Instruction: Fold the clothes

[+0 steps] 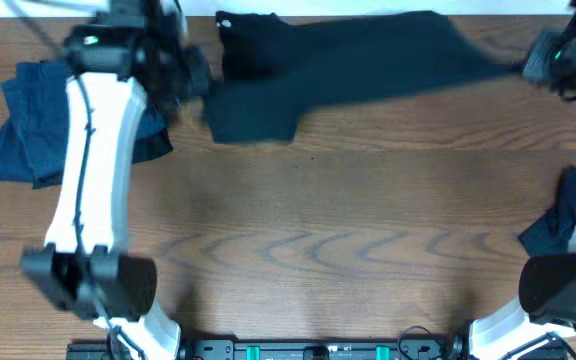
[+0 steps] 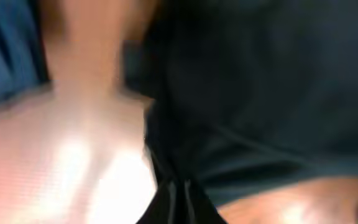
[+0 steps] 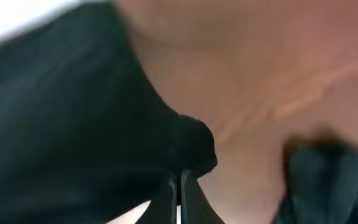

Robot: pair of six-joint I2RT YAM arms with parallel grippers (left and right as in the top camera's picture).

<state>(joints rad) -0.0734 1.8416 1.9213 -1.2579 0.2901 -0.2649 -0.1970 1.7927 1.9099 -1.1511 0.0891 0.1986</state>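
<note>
A dark navy garment (image 1: 338, 75) is stretched across the far side of the wooden table, between my two grippers. My left gripper (image 1: 200, 80) is shut on its left edge; in the left wrist view the closed fingers (image 2: 182, 199) pinch the dark cloth (image 2: 260, 93). My right gripper (image 1: 528, 62) is shut on its right end; in the right wrist view the closed fingers (image 3: 179, 193) hold a bunched fold of the cloth (image 3: 73, 124). Both wrist views are blurred.
A crumpled blue garment (image 1: 38, 120) lies at the far left under my left arm. Another dark blue garment (image 1: 558, 225) lies at the right edge beside my right arm. The wooden table (image 1: 318, 230) shows in front.
</note>
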